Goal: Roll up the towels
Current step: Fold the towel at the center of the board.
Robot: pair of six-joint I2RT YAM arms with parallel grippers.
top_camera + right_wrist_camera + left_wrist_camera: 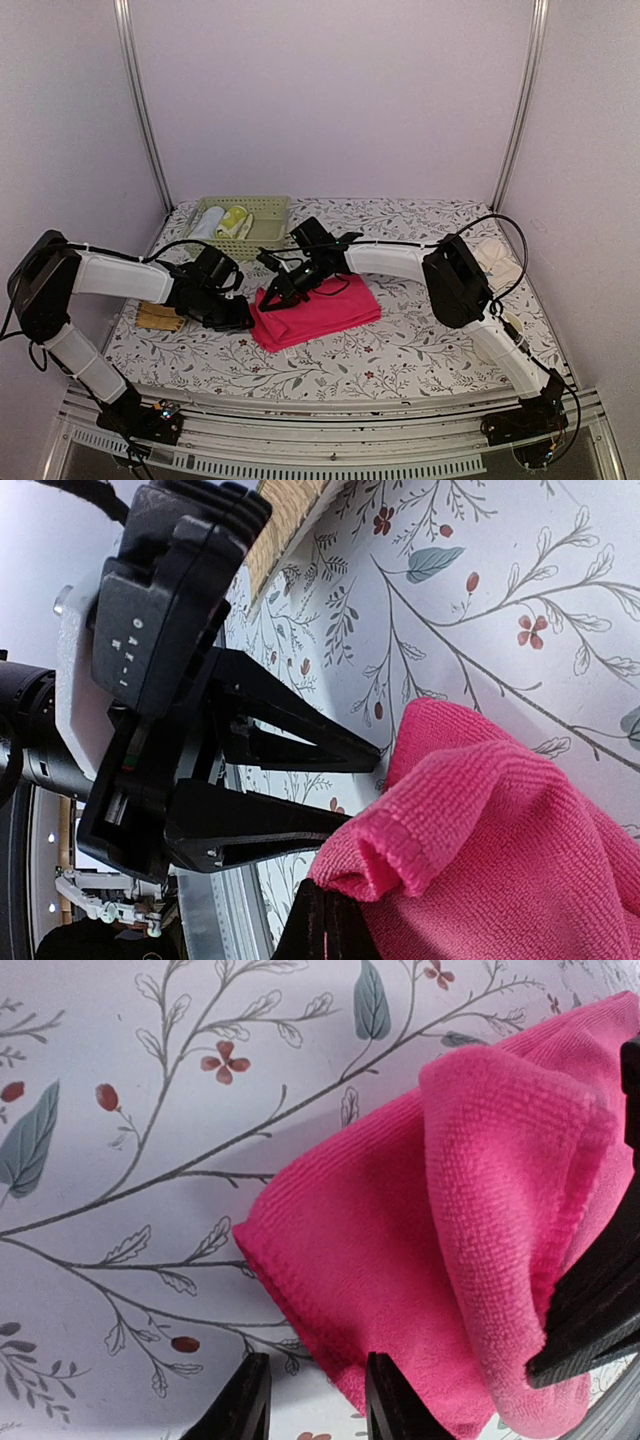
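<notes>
Near left, the left fingers stand released, parted just beside the left corner of the pink towel. The straw mat lies just left of them. At the middle of the bench, the right fingers are clenched on a raised fold of that towel.

Risk: we expect a one-sided pull to drag the cloth or skew the roll, and the crowded fingers may collide. Open room lies rightward. Farther off sit the basket and, apparently, the cream towel.

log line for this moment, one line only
left gripper: jaws open at pink towel corner | right gripper: shut on pink towel fold | rolled: not yet
</notes>
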